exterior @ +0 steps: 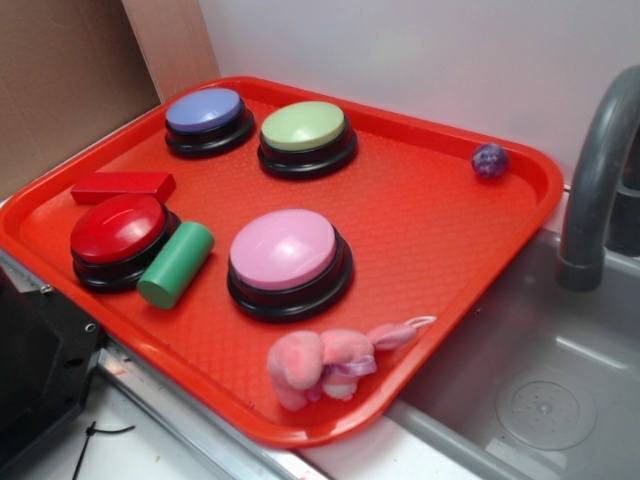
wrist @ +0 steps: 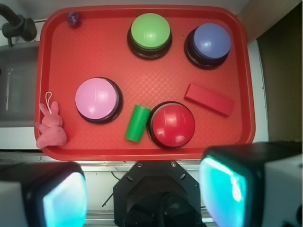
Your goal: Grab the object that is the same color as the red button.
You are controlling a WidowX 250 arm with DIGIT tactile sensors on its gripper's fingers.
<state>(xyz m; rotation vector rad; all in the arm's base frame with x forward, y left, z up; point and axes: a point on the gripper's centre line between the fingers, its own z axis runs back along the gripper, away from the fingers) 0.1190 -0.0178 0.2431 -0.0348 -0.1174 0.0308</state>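
The object, a small flat red block, lies on the red tray just behind the red button. The button has a glossy dark-red dome on a black base. In the wrist view my gripper hangs high above the near edge of the tray, over the black robot base. Its teal-padded fingers stand wide apart with nothing between them. The exterior view does not show the gripper.
A green cylinder lies against the red button. Pink, green and blue buttons, a pink plush bunny and a purple ball share the tray. A sink and faucet flank it.
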